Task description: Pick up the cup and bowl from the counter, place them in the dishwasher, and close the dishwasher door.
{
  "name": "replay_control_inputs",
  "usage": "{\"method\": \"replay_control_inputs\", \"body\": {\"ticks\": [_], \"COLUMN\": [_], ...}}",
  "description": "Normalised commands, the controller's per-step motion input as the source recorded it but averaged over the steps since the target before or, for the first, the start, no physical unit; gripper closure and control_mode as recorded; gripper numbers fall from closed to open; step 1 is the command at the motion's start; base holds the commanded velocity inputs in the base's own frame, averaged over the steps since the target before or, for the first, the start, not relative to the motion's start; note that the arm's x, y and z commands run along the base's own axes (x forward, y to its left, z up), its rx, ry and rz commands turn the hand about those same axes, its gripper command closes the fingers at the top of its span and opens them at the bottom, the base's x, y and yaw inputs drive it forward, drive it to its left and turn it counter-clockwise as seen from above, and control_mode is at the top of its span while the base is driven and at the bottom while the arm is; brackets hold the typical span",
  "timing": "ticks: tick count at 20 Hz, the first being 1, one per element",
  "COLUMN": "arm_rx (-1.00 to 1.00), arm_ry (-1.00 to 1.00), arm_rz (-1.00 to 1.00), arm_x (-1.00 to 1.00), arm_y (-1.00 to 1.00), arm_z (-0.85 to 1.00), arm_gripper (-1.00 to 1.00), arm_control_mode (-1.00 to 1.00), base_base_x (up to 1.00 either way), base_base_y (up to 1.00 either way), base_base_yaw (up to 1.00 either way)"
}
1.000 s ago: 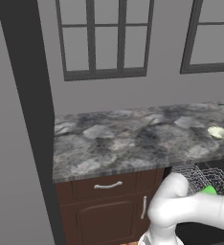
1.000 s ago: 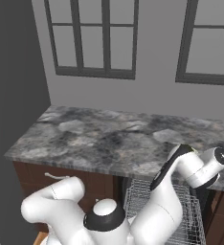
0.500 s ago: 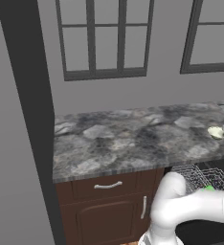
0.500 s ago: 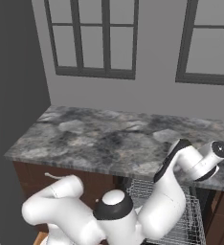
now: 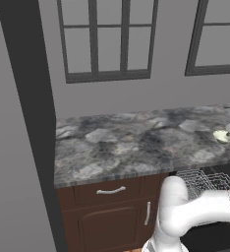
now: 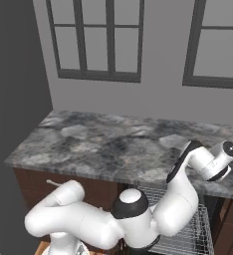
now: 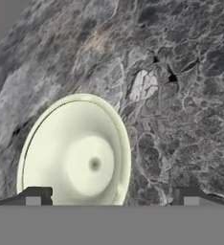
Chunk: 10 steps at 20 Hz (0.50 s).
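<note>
Arm reaches forward and right over the counter (image 5: 136,147), wrist above its far right end; gripper (image 7: 111,196) spread wide, holding nothing, hovering over the bowl (image 7: 78,153), which sits on the stone; hand view has bowl between the fingertips (image 7: 35,195), nearer the left one; left base view shows the dishwasher (image 5: 205,182) rack pulled out below.

Home kitchen, rendered. Evidence: long grey-and-black mottled stone counter (image 5: 136,142) over dark reddish-brown wooden cabinets (image 5: 109,216) with a silver drawer handle (image 5: 111,190), silver-grey wire dishwasher rack (image 5: 205,181) pulled out under the counter, small pale cream bowl (image 7: 78,153) on the stone, two grey-framed paned windows (image 5: 104,39) in the grey wall.
</note>
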Motion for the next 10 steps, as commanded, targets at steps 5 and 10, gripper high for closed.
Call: {"method": "replay_control_inputs", "body": {"ticks": [5, 10], "arm_rx": [0.0, 0.0], "arm_ry": [0.04, 0.05], "arm_rz": [0.0, 0.0], "arm_x": [0.35, 0.3], "arm_y": [-0.31, -0.21], "arm_z": [-0.21, -0.24], "arm_gripper": [-1.0, 1.0], "arm_control_mode": [-1.0, -1.0], "base_base_x": [0.0, 0.0], "base_base_y": [0.0, 0.0], "base_base_yaw": [0.0, 0.0]}}
